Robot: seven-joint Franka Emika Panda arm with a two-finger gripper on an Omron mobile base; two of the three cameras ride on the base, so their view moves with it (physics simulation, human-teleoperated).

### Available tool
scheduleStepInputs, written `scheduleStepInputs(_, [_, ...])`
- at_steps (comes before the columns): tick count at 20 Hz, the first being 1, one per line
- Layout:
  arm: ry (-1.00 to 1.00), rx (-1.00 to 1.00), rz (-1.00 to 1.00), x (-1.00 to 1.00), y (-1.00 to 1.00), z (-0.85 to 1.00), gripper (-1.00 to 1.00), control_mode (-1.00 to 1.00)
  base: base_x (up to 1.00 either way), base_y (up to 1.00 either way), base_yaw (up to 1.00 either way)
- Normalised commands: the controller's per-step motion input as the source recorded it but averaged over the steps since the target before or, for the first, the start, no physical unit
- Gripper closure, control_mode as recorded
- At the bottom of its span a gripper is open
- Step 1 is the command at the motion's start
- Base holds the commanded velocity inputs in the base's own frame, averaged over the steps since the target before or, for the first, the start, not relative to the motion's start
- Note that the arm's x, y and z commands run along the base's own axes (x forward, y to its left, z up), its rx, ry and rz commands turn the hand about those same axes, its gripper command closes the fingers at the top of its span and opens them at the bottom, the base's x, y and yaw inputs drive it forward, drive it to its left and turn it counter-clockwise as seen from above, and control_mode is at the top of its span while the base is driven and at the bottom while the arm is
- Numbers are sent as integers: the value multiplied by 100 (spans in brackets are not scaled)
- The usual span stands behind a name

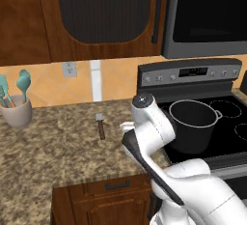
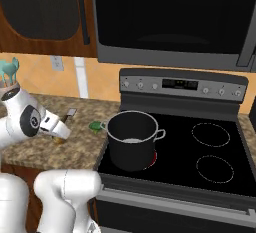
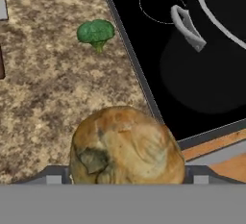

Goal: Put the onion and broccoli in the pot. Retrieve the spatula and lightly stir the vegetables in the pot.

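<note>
Gripper (image 3: 126,182): jaws closed on the onion (image 3: 126,146), holding it.
Broccoli (image 3: 96,33): on counter (image 3: 43,98), beyond the onion.
Pot (image 2: 132,139): on stove, right of gripper, no vegetables inside.
Spatula (image 1: 101,126): on counter, untouched.
Progress: nothing potted; stirring pending.

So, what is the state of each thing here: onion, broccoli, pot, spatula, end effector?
onion: outside the pot, gripped between the fingers.
broccoli: lying loose on the counter, near the stove.
pot: upright on the stove, no lid, no vegetables inside.
spatula: lying flat on the counter, untouched.
end effector: closed on the onion.
</note>
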Motion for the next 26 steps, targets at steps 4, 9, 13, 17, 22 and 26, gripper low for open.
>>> scheduleStepInputs(4, [-27, 0, -7, -27, -83, 100, 100, -100, 0, 0, 0])
scheduleStepInputs(9, [-17, 0, -6, -13, -70, 100, 100, -100, 0, 0, 0])
scheduleStepInputs(13, [-9, 0, -4, -3, -64, 84, 100, -100, 0, 0, 0])
scheduleStepInputs(17, [-8, -1, 0, 3, -83, -7, 100, -100, 0, 0, 0])
scheduleStepInputs(22, [-4, -2, 0, 24, -72, -44, 100, -100, 0, 0, 0])
scheduleStepInputs(26, [0, 0, 0, 43, -30, -54, 100, -100, 0, 0, 0])
